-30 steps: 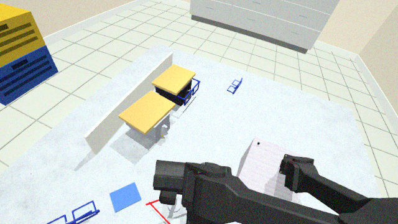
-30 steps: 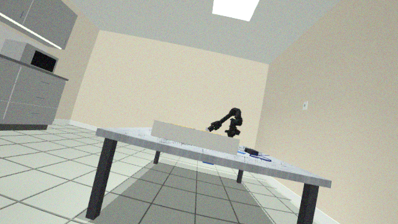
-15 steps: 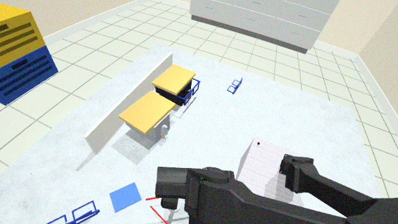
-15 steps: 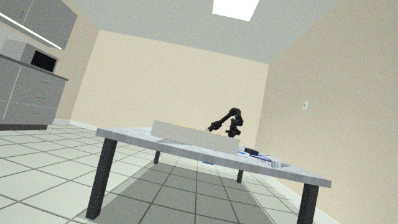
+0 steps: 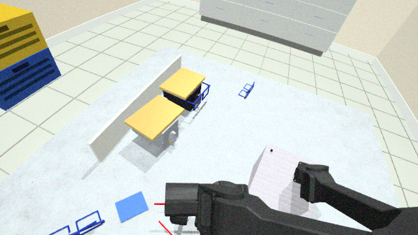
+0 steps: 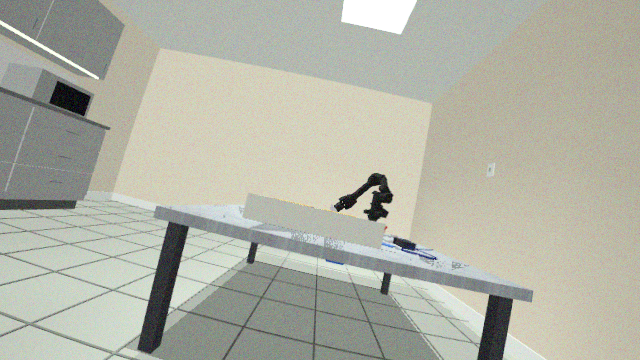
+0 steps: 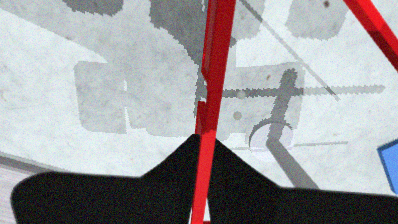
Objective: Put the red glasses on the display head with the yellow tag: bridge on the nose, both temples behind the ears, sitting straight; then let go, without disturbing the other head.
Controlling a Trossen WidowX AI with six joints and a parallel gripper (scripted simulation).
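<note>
On the counter [image 5: 228,130] [image 6: 210,220], near its edge on the arm's side, the end effector [image 7: 201,141] grips the red glasses [image 5: 159,203] [image 7: 217,60] above the surface; beyond, by the opposite edge, stand two yellow-topped heads; tiled floor [image 5: 108,42] [image 6: 60,280] and grey drawers [image 5: 271,19] [image 6: 45,145] lie past the far corner.

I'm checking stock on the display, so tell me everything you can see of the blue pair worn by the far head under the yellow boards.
The blue glasses have a thin, angular frame that looks like plastic. The rims face away from the pale upright panel; a temple runs back along the dark head. They sit below the board's edge, apart from the gripper. Contact at the nose and ears is hidden.
</note>
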